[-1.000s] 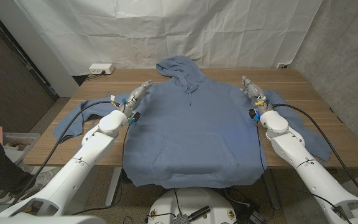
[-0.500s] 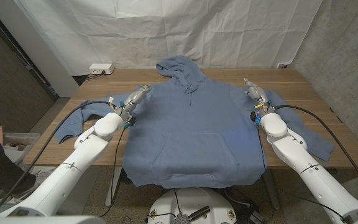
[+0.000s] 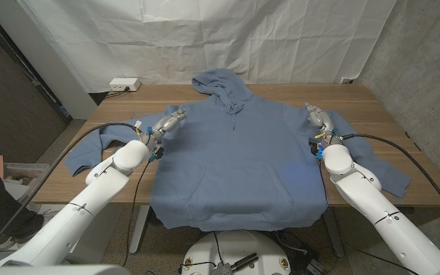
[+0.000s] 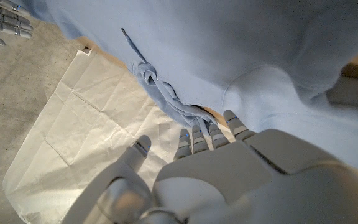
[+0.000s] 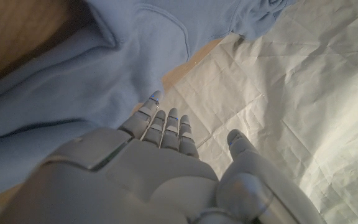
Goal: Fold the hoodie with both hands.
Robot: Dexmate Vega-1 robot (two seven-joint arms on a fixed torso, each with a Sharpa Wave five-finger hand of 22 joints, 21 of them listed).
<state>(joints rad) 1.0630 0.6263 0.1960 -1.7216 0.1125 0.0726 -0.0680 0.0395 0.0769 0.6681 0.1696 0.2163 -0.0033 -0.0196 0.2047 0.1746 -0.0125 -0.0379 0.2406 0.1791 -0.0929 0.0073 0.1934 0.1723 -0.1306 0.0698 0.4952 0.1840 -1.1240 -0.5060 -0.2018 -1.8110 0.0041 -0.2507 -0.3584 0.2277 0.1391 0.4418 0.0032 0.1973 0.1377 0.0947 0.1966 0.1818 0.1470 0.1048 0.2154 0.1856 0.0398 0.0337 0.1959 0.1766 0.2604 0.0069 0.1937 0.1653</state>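
White sheet [image 3: 205, 38] hangs behind the wooden counter [image 3: 373, 99]. Blue hoodie [image 3: 235, 153] lies face up, spread across the counter, hood [image 3: 221, 84] toward the sheet, hem hanging over the near edge. Left sleeve [image 3: 90, 149] runs out toward the counter's left side, right sleeve [image 3: 376, 164] toward the right, partly hidden by the arm. Left hand [image 3: 168, 122] sits at the hoodie's left shoulder, right hand [image 3: 317, 118] at the right shoulder; contact with the cloth is hard to make out. Both wrist views show the fingers [image 4: 194, 134] straight and apart, holding nothing. White power strip [image 3: 124, 84] sits at the far left corner.
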